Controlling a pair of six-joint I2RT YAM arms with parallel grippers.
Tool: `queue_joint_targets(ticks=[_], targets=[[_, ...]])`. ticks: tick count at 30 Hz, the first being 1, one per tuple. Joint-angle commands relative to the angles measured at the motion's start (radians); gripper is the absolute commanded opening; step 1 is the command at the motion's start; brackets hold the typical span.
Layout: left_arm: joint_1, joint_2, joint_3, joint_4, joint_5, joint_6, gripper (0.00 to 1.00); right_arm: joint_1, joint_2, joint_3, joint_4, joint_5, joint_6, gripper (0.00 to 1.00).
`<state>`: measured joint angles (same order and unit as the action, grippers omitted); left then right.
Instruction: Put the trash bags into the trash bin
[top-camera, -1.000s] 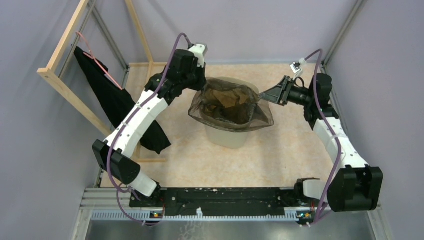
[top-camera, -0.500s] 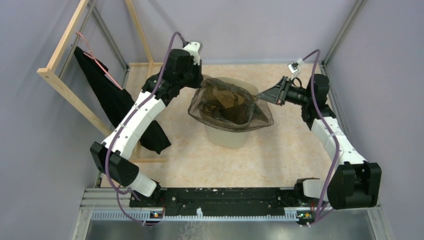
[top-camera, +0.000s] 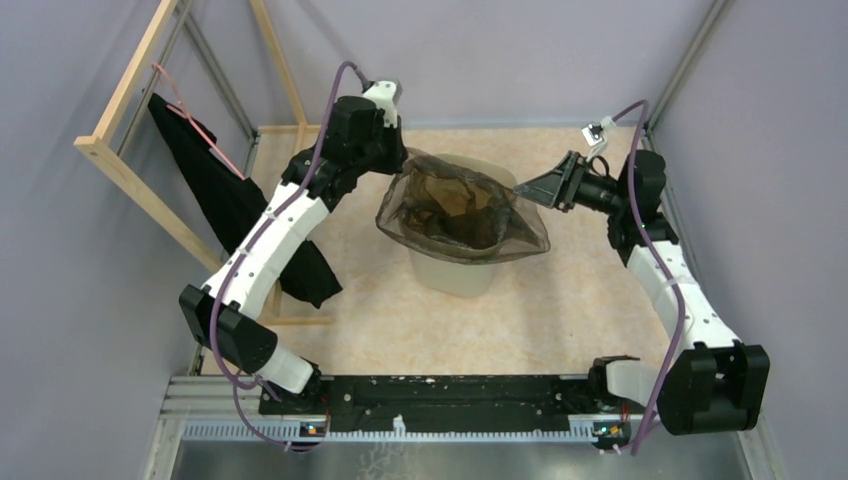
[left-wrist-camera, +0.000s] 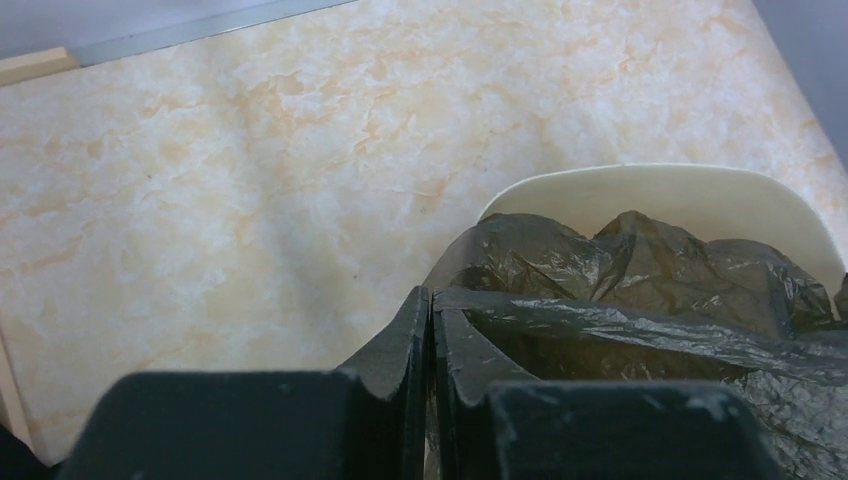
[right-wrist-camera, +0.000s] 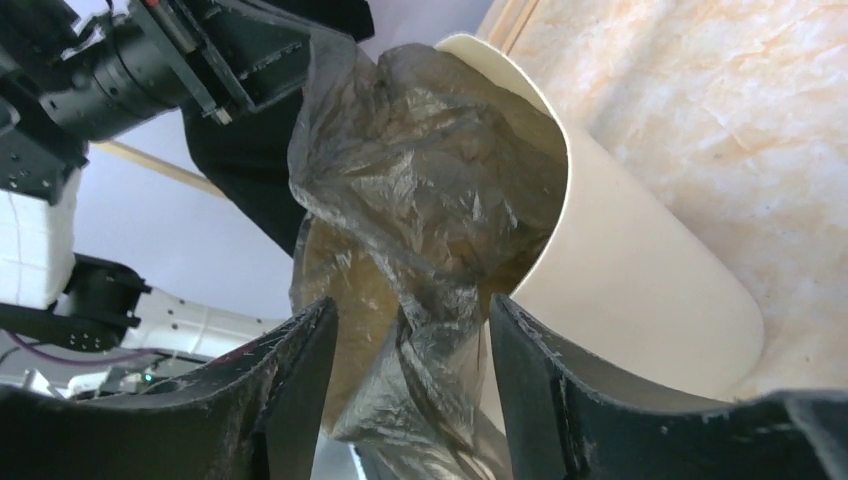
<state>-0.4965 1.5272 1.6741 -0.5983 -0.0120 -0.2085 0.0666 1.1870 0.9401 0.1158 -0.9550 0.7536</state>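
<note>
Jaws pinched on the left, spread on the right: one bag (top-camera: 460, 212) draped over one bin (top-camera: 452, 275).

Your left gripper (left-wrist-camera: 430, 300) has its jaws together, clamped on the bag's edge at the far left of the bin. Your right gripper (right-wrist-camera: 410, 302) has its jaws apart with a fold of film between them. That fold seems ungripped, though the view is too close to be sure. The bag lies spread across the bin's mouth, its middle sagging inside and its edges overhanging the rim. To do this step well, close the right jaws on that fold, then draw both sides outward and down over the rim evenly, so the thin film neither tears nor tips the bin. Count: one bag, one bin, two grippers, one black cloth (top-camera: 225, 200) on one wooden frame (top-camera: 130, 160).
</note>
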Motion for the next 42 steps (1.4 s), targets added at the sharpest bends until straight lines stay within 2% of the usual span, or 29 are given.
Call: queue_joint_targets(ticks=[1,4,9,10,12,14,15,18,21,25,27,29,35,42], targets=[[0.006,-0.045,0.010,0.040,0.029,-0.006,0.07,0.007,-0.051,-0.037,-0.041,0.008,-0.057,0.58],[0.007,-0.032,0.020,0.036,0.032,-0.011,0.05,0.009,-0.041,-0.048,0.001,0.008,-0.032,0.49],[0.009,-0.032,0.023,0.040,0.042,-0.022,0.03,0.011,-0.020,-0.042,0.001,0.002,-0.032,0.46],[0.009,-0.033,0.022,0.039,0.040,-0.022,0.02,0.014,-0.023,-0.045,0.012,0.002,-0.028,0.43],[0.009,-0.034,0.024,0.039,0.035,-0.022,0.02,0.019,-0.031,-0.049,0.023,0.006,-0.013,0.26],[0.009,-0.035,0.023,0.041,0.024,-0.024,0.01,0.019,-0.039,-0.045,0.020,0.011,-0.004,0.04],[0.009,-0.034,0.022,0.044,0.021,-0.026,0.00,0.019,-0.045,-0.041,0.015,0.020,-0.005,0.00],[0.012,-0.028,0.024,0.046,-0.022,-0.041,0.00,0.019,-0.062,-0.015,-0.010,0.081,-0.022,0.00],[0.016,-0.014,0.026,0.039,-0.037,-0.065,0.00,0.019,-0.053,0.033,-0.060,0.206,-0.042,0.00],[0.024,0.007,0.030,0.046,-0.046,-0.090,0.00,0.017,-0.008,0.050,0.002,0.313,-0.029,0.00],[0.030,0.018,0.034,0.058,-0.048,-0.097,0.01,0.013,0.023,0.058,0.022,0.317,-0.017,0.00],[0.042,0.042,0.054,0.061,-0.015,-0.107,0.06,0.013,0.049,0.056,0.066,0.322,-0.001,0.00],[0.075,0.163,0.146,0.046,0.118,-0.150,0.02,0.013,0.115,0.054,0.139,0.324,0.035,0.00],[0.118,0.243,0.176,0.054,0.190,-0.161,0.01,0.013,0.139,0.043,0.095,0.338,-0.023,0.00]])
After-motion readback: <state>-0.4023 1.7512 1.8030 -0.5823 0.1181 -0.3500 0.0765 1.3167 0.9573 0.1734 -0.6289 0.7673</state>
